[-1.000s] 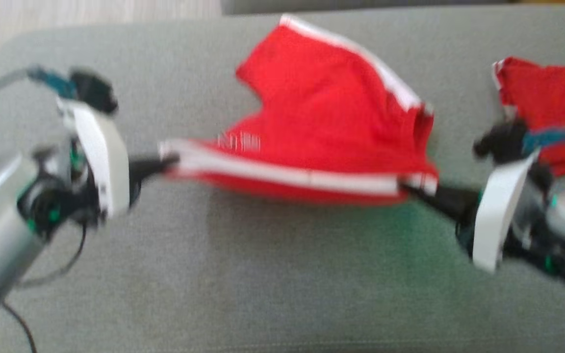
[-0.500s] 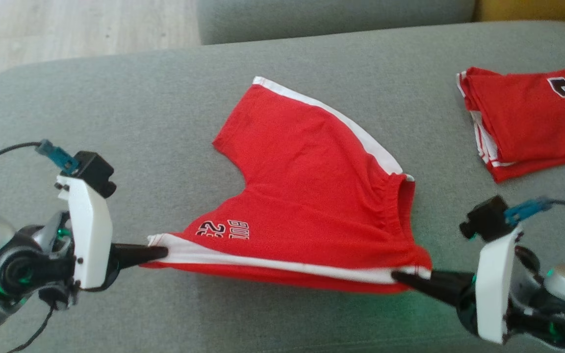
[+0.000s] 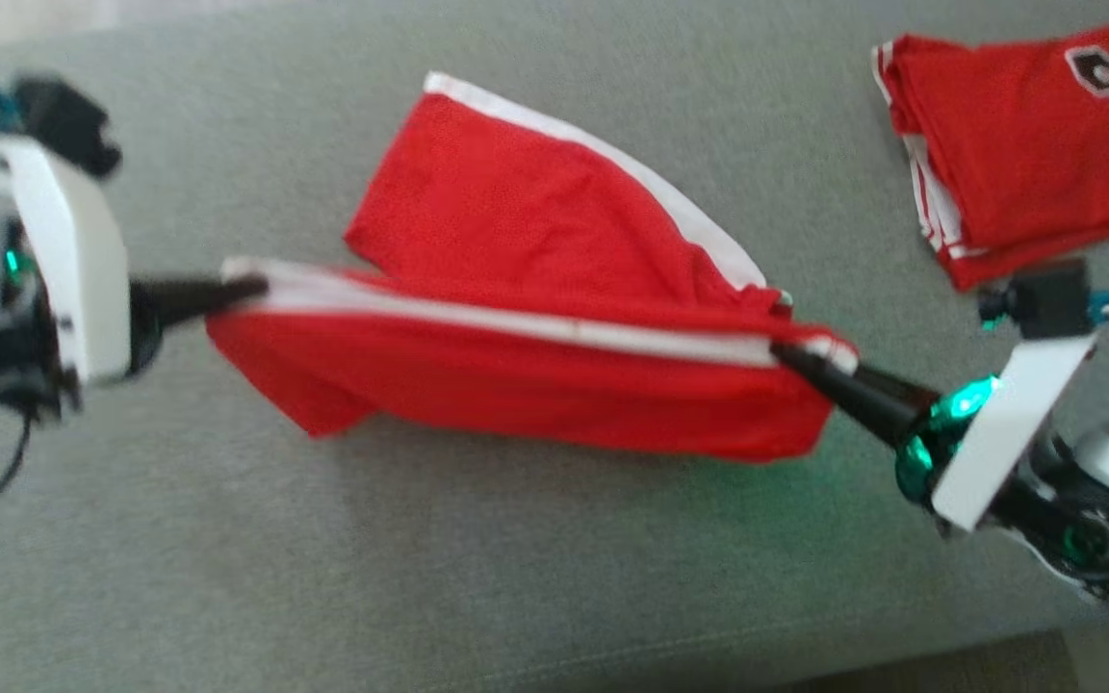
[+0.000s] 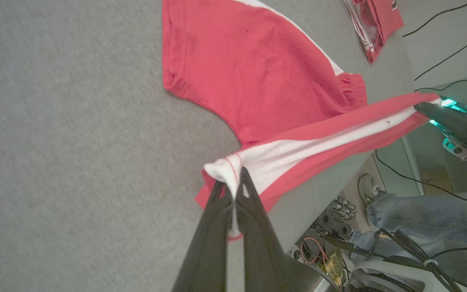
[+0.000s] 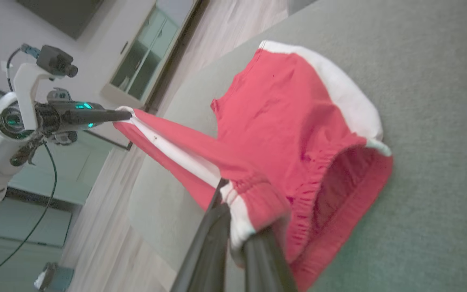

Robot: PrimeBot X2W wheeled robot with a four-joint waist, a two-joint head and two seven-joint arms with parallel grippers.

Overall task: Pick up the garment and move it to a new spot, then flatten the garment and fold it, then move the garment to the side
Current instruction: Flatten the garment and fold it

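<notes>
Our left gripper (image 3: 251, 287) is pinched shut on the hem of the shorts (image 3: 535, 385), our right gripper (image 3: 786, 354) clamped on the waistband, and we hold that edge taut and lifted between them. The far leg lies flat on the cushion (image 3: 420, 558), well apart from the folded jersey (image 3: 1026, 144).

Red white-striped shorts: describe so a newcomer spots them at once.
On the wide grey fabric cushion, mid-surface, the red shorts with white side stripes stretch between left claw and right claw. Unlike the folded red numbered jersey at far right, they are unfolded and gripped.
</notes>
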